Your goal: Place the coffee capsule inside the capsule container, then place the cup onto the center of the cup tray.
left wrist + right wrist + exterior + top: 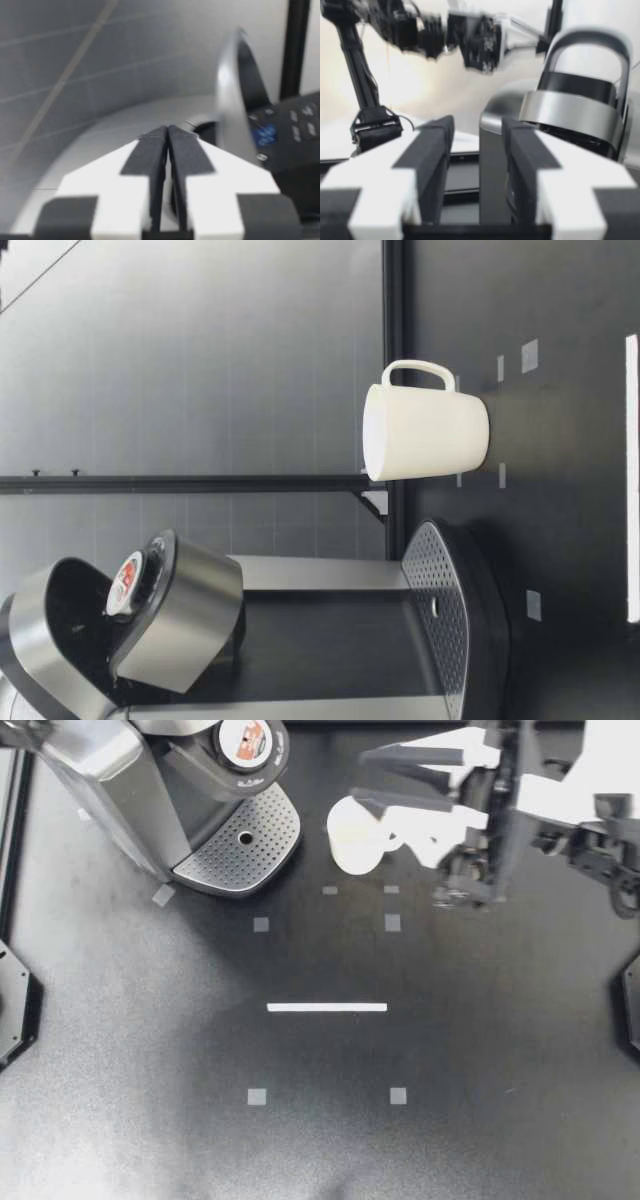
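Observation:
A white cup [352, 835] stands upright on the black table, just right of the coffee machine's perforated cup tray [240, 845]. In the low view the cup [425, 432] stands alone beside the tray [435, 590], with no gripper near it. The coffee capsule [247, 738] sits in the machine's open capsule container, also seen in the low view as the capsule [127, 578]. My right gripper [357, 778] hovers over the cup's far side, pointing at the machine. Its wrist view shows my right gripper [477, 127] open with nothing between the fingers. My left gripper [167, 131] is shut and empty, near the machine's lid [235, 100].
The coffee machine [150, 790] fills the table's back left corner. A white tape strip [327, 1007] and small grey tape squares [261, 924] mark the middle of the table. My left arm [475, 35] reaches in high above the machine [580, 105].

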Robot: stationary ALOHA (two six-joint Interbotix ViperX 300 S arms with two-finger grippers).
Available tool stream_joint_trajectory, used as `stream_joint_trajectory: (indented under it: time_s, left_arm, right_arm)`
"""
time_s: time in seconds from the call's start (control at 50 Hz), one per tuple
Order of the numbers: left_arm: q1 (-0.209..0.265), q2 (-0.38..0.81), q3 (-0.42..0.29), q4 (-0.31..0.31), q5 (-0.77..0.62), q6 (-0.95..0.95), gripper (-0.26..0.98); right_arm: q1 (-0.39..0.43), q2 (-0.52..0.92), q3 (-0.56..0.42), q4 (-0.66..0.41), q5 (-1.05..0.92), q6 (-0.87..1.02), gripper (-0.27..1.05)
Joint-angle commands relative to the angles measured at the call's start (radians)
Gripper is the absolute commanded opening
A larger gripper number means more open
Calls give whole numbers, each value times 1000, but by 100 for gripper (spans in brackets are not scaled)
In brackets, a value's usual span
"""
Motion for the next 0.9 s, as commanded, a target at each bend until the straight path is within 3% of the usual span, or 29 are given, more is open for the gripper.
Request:
stream_joint_trajectory:
  time_s: [0.0,0.16,0.4,0.66,0.88]
  left_arm:
    - [5,14,-34,6,-9,-6,13]
    - [5,21,-44,8,-55,-26,13]
    - [5,-15,-63,11,-328,-49,13]
    - [5,-12,-84,9,-474,-103,13]
    - [-31,41,-100,9,-506,-121,13]
  right_arm:
    - [5,-34,-3,2,-21,5,47]
    - [5,-51,15,2,-25,11,47]
    - [5,-64,23,0,-26,9,47]
    - [5,-67,29,0,-31,11,47]
    - [5,-64,32,0,-48,14,47]
